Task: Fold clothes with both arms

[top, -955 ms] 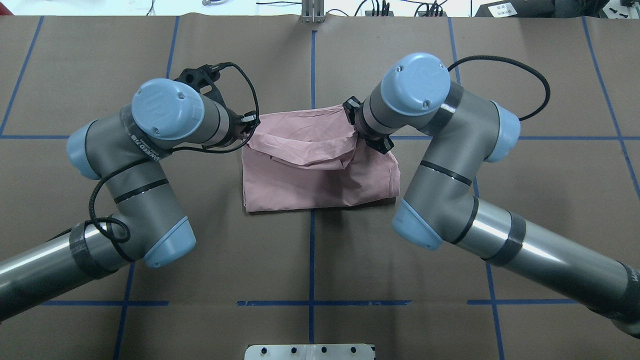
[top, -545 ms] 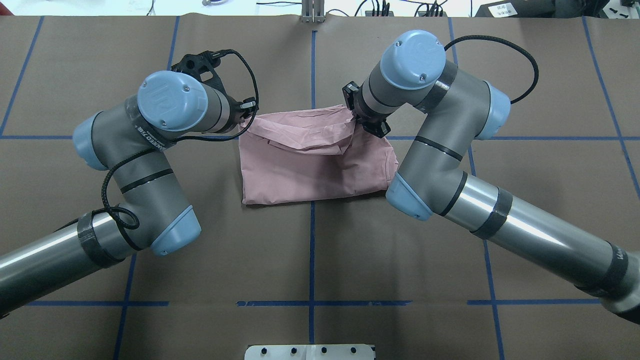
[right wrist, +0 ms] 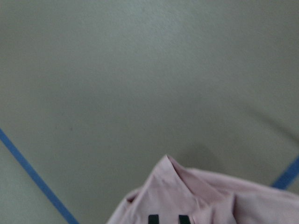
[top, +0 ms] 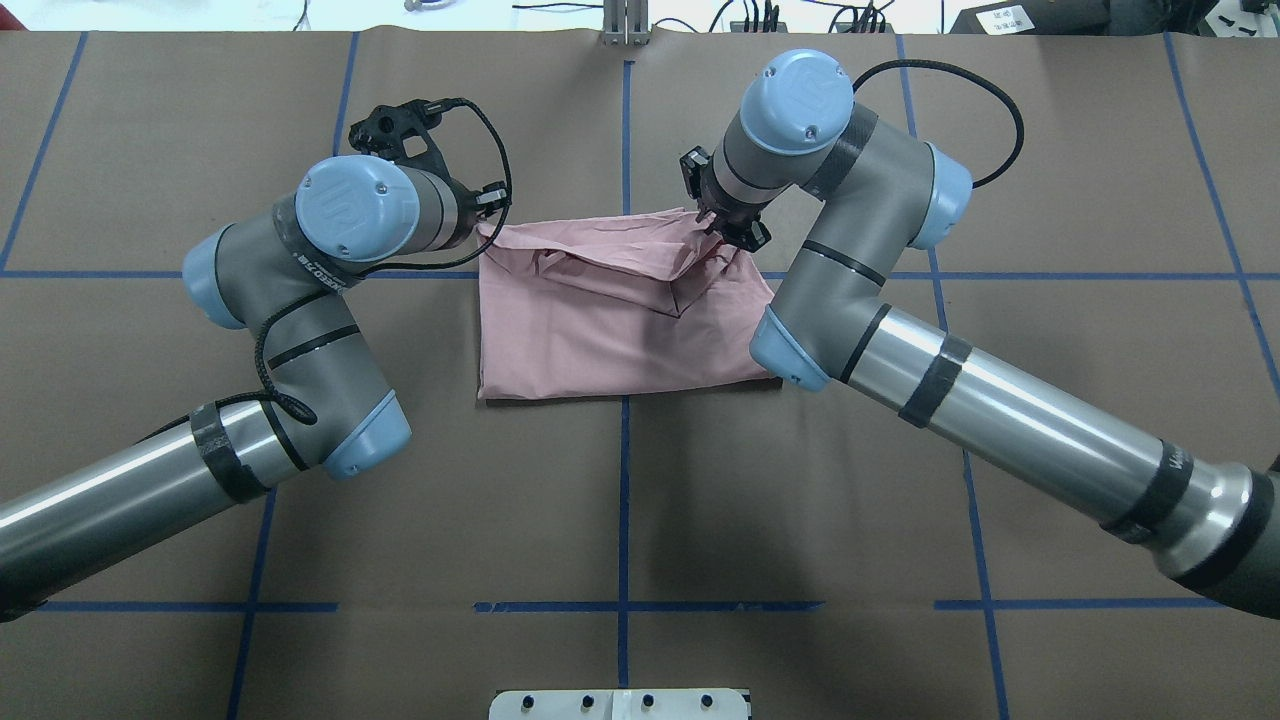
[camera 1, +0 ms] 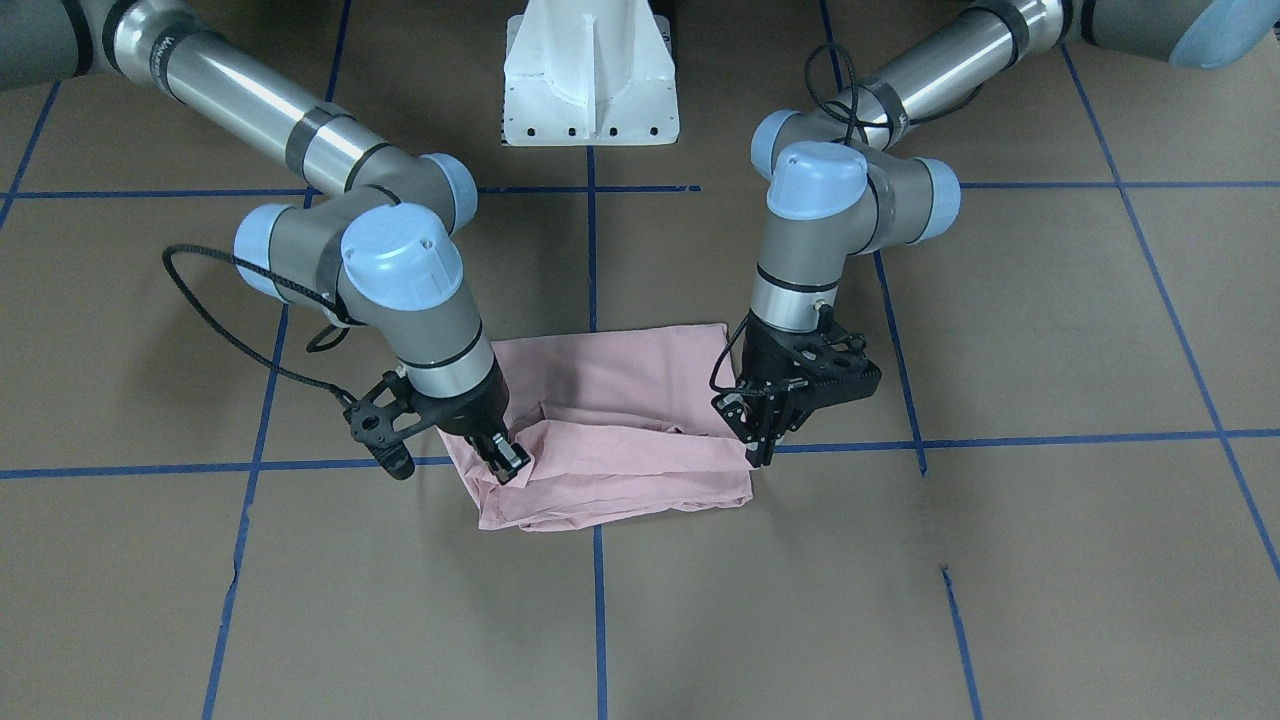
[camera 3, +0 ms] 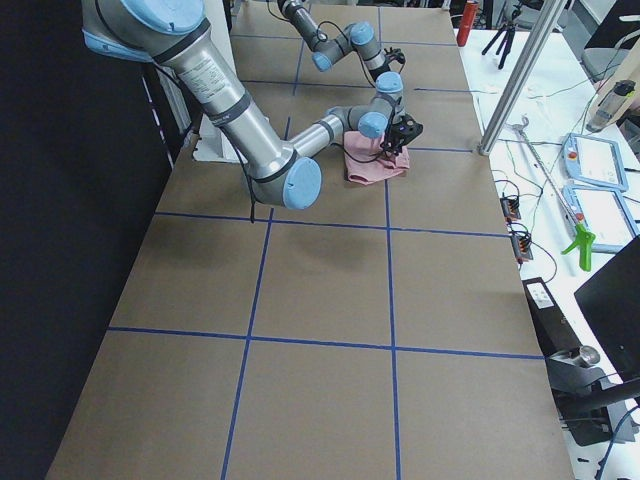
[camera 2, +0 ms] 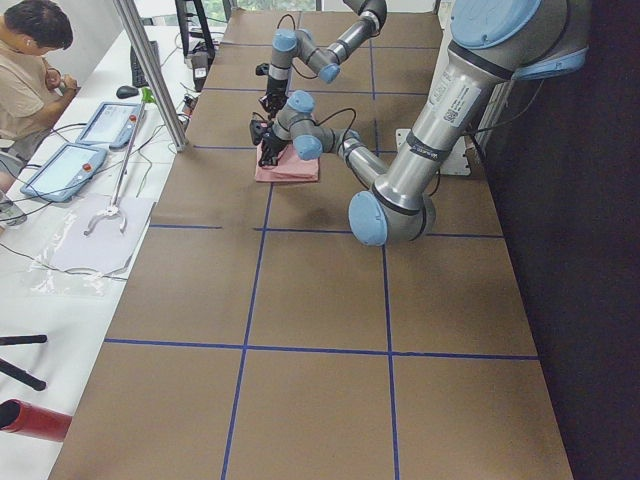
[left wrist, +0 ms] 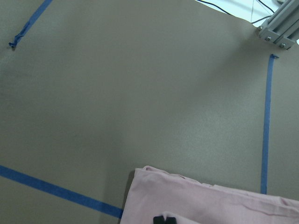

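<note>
Compared with a second ago, seen from over the robot's shoulders, the left black two-finger gripper (camera 1: 760,448) and the right black two-finger gripper (camera 1: 510,462) have both moved toward 12 o'clock, taking the top layer along. The loose flap that sagged across the middle is now flatter and tauter, with slack left only toward 3 o'clock. The whole garment has slid slightly toward 12. The right silver-grey tubular arm (top: 1000,420) has swung inward, and its blue elbow cap now overlaps the cloth's 4 o'clock corner.

The pale pink T-shirt (top: 600,340) lies folded into a rough rectangle on the brown paper-covered desk (top: 450,500). It straddles the middle one of the blue tape lines (top: 622,500), a little toward 12 from centre. The left gripper is at the shirt's 10 o'clock corner, with its fingertips pinched close together on the fabric edge. The right gripper is at the 1 o'clock corner, its fingers starting to open on a raised peak of cloth.
</note>
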### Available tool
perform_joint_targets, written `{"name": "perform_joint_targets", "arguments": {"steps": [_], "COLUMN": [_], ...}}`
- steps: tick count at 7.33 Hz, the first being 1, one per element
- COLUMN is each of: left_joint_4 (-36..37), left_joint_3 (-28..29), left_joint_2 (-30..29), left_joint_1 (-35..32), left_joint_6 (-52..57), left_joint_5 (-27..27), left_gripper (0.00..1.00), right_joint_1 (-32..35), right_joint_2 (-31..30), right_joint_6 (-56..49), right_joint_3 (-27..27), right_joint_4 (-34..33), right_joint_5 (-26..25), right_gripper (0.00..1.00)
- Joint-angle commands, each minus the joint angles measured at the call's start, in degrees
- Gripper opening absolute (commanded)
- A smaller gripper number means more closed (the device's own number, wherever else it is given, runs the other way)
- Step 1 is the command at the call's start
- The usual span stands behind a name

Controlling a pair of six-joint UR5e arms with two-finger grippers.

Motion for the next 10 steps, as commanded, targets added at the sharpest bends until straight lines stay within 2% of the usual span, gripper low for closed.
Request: {"name": "perform_joint_targets", "arguments": {"steps": [1,2,3,4,5,7,8,10], "left_joint_4": [-7.8,-7.7,-7.6,-7.7,-7.6,-7.5,-7.5,-6.9], "left_joint_3": [4.3,3.8,1.1,-0.4,-1.5,-6.3,-8.0,-9.9], "left_joint_2": [0.9,1.0,1.2,1.2,1.7,8.6,13.1,21.1], "left_joint_1": [-1.9,-1.9,-2.0,-3.3,-6.2,-14.6,-20.4,-30.6], "left_joint_6": [5.0,5.0,5.0,5.1,7.3,21.0,27.8,43.8], "left_joint_5": [0.7,0.3,-1.2,-6.3,-11.7,-23.2,-30.3,-39.3], "left_gripper": [1.00,1.00,1.00,1.00,1.00,1.00,1.00,1.00], "right_joint_1": [8.3,9.5,9.3,9.6,10.8,19.0,25.3,34.6], "right_joint_2": [3.3,2.9,2.6,-0.2,-5.7,-14.3,-18.8,-26.0], "right_joint_6": [-12.6,-13.5,-13.0,-12.9,-14.5,-28.1,-39.1,-59.3], "right_joint_3": [-10.3,-10.2,-8.7,-3.3,2.1,6.5,7.1,7.0], "right_joint_4": [5.7,5.6,5.7,5.4,5.5,5.3,5.3,4.4], "right_joint_5": [8.7,10.9,10.8,11.3,11.5,18.3,23.5,28.0], "right_gripper": [1.00,1.00,1.00,1.00,1.00,1.00,1.00,1.00]}}
